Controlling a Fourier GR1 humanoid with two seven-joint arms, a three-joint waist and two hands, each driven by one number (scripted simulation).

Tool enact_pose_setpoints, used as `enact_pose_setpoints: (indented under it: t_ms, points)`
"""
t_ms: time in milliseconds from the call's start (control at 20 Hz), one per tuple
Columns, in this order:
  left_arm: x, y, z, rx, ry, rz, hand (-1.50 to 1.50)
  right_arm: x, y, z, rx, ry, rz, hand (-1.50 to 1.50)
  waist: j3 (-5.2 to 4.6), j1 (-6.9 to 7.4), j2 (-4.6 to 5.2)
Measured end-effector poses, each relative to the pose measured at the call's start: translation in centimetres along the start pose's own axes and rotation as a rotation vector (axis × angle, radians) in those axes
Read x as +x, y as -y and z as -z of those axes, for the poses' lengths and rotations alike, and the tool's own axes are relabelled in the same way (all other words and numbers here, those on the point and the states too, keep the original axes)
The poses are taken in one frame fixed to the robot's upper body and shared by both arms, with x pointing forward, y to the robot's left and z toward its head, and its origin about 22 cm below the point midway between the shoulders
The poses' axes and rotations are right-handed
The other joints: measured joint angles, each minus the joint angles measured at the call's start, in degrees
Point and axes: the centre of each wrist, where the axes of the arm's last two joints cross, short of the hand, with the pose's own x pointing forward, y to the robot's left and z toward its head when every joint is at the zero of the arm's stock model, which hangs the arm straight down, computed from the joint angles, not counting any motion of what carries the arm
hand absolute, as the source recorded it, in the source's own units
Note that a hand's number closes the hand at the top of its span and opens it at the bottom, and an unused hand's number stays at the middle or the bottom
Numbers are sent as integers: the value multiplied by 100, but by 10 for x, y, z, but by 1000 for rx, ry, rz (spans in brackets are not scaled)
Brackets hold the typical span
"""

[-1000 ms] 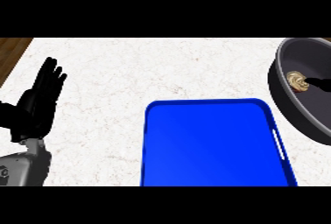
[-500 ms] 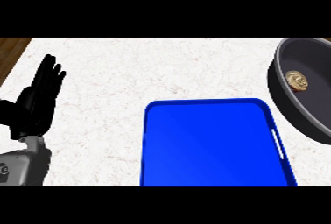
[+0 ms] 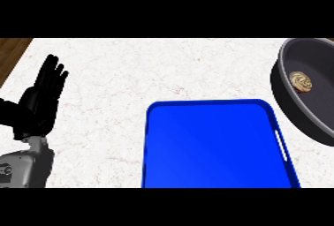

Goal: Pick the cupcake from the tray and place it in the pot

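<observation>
Cupcake point(image 3: 301, 82) lying inside the pot point(image 3: 294, 106) at far right, off the blue tray point(image 3: 215, 145). Left hand point(image 3: 40, 103) rests at the left edge, fingers straight, holding nothing, well apart from the cupcake. Right hand out of view.

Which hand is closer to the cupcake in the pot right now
Only the left hand shows, resting open at the view's left edge, far across the counter and the blue tray from the cupcake in the pot. The right hand is out of view.
</observation>
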Motion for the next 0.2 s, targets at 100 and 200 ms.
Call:
enact_pose_setpoints:
  t_ms: [100, 200]
  points:
    - [3, 0, -1, -2, 1, 0, 0, 2, 9, -4, 1, -4, -12, -150, 2, 11, -1]
    - [2, 0, 3, -3, -2, 1, 0, 0, 11, -7, 1, -9, -20, -150, 3, 7, 3]
